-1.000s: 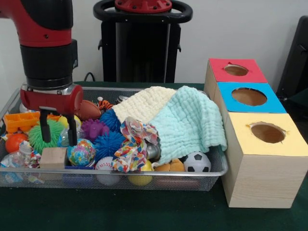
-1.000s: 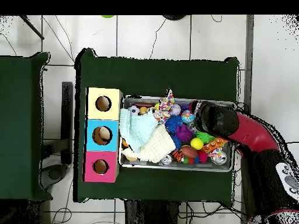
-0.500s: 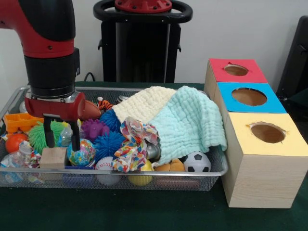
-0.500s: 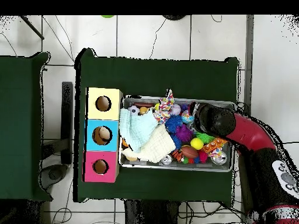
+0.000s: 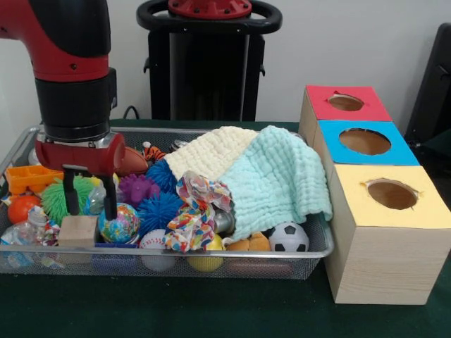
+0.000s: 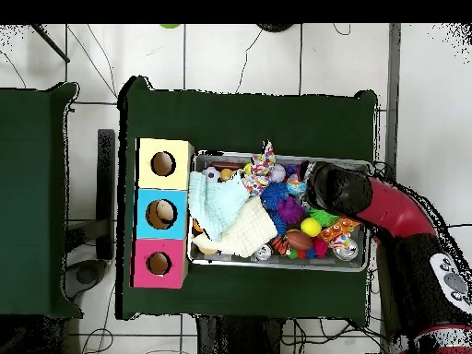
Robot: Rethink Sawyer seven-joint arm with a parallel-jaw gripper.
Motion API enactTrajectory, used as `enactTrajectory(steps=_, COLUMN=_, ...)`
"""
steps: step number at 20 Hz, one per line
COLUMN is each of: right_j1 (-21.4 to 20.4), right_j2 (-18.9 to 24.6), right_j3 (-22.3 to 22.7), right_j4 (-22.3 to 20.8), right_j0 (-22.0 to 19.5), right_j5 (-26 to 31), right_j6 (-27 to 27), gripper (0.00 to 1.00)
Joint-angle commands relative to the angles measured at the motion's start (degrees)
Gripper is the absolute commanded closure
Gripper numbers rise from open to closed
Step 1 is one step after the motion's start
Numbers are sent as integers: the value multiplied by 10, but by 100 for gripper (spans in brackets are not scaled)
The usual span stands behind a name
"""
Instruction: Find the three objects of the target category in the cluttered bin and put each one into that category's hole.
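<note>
Fingers of the gripper (image 5: 89,204) hang spread apart at the left end of the wire bin (image 5: 320,248), holding nothing, with the wooden block (image 5: 78,230) just below the left finger and the painted globe ball (image 5: 118,223) against the right one. Which category is wanted cannot be told from the pictures, so the target could be the block, the balls or something hidden. If the block is meant, the arm should shift a little toward the bin's left end so both fingers straddle it, then descend straight and close on its flat sides; as it stands, one finger would land on the block's top. If the globe ball is meant, the fingers should centre over it and close low on its widest part, since a round, smooth ball is likely to squirt out.

Moving right, the spiky green ball (image 5: 59,199), purple spiky ball (image 5: 137,189) and blue spiky ball (image 5: 158,209) crowd the pick, so a slow lift would help avoid dragging neighbours out. The knotted patterned cloth (image 5: 196,211), the cream cloth (image 5: 210,151) and the mint cloth (image 5: 276,180) may cover more candidates. A soccer ball (image 5: 289,238) sits at the bin's near right corner. Farther right stands the wooden box with yellow hole (image 5: 392,193), blue hole (image 5: 365,141) and red hole (image 5: 345,103).

No brand, label or readable writing shows on anything in either view.
</note>
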Motion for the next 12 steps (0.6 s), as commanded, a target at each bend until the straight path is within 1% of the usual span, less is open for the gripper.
enactTrajectory(steps=1, right_j1=2, right_j2=22, right_j3=23, right_j4=-22, right_j0=10, right_j5=74, right_j6=-11, gripper=0)
enactTrajectory(steps=6, right_j1=-6, right_j2=16, right_j3=39, right_j4=-18, right_j0=11, right_j5=91, right_j6=-5, gripper=0)
enactTrajectory(steps=12, right_j1=-8, right_j2=12, right_j3=44, right_j4=-21, right_j0=11, right_j5=103, right_j6=-7, gripper=0)
